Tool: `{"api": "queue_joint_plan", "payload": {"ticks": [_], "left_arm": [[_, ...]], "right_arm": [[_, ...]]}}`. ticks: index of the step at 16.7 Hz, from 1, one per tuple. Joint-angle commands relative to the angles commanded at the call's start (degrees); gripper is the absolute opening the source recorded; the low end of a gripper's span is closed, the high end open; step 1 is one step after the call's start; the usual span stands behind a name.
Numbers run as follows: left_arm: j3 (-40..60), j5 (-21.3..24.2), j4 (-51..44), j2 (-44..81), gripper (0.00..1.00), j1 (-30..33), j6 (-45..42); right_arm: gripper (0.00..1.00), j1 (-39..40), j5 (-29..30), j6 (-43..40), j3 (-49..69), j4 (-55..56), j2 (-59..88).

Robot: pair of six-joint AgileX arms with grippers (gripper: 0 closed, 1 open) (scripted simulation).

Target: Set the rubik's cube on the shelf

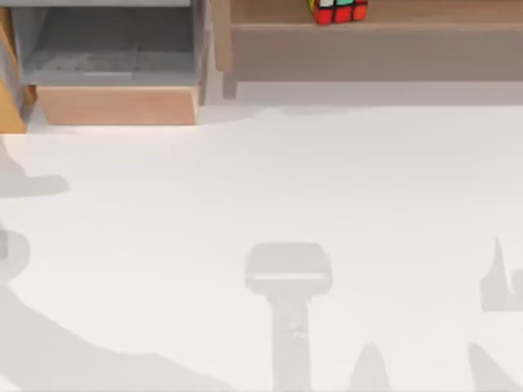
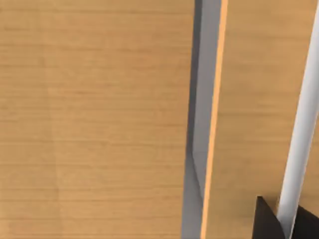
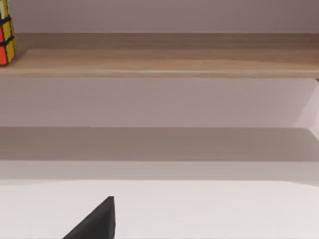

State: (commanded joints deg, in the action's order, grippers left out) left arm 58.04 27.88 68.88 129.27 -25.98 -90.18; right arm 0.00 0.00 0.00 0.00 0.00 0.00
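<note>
While shadows of the arms fall across it, the white worktop (image 1: pixel 245 188) lies bare before a pale wall. Beyond the right end effector (image 3: pixel 94 224), whose opening I cannot tell, the rubik's cube (image 1: pixel 337 11) rests on the shelf (image 1: pixel 425 12). Left of the shelf, a grey-lined box (image 1: pixel 110 49) sits open. The left end effector (image 2: pixel 279 221) faces wood panels, grip unclear.

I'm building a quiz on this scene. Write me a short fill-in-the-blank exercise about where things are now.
1. The rubik's cube rests on the ____.
2. The shelf runs along the far edge at the top view's ____ side.
3. The grey-lined box compartment sits to the ____ of the shelf in the top view.
4. The table below the shelf is ____ in colour.

Missing words: shelf; right; left; white
</note>
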Motion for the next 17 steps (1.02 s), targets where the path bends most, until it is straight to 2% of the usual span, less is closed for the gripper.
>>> {"api": "queue_joint_plan", "payload": {"ticks": [6,11,17], "left_arm": [[12.59,-2.87,-6.39,5.45,0.0,3.01,0.07],[13.82,-3.29,-7.3,6.02,0.0,3.42,0.18],[13.82,-3.29,-7.3,6.02,0.45,3.42,0.18]], "right_arm": [[1.0,0.0,0.0,0.0,0.0,0.0,0.0],[1.0,0.0,0.0,0.0,0.0,0.0,0.0],[1.0,0.0,0.0,0.0,0.0,0.0,0.0]]}}
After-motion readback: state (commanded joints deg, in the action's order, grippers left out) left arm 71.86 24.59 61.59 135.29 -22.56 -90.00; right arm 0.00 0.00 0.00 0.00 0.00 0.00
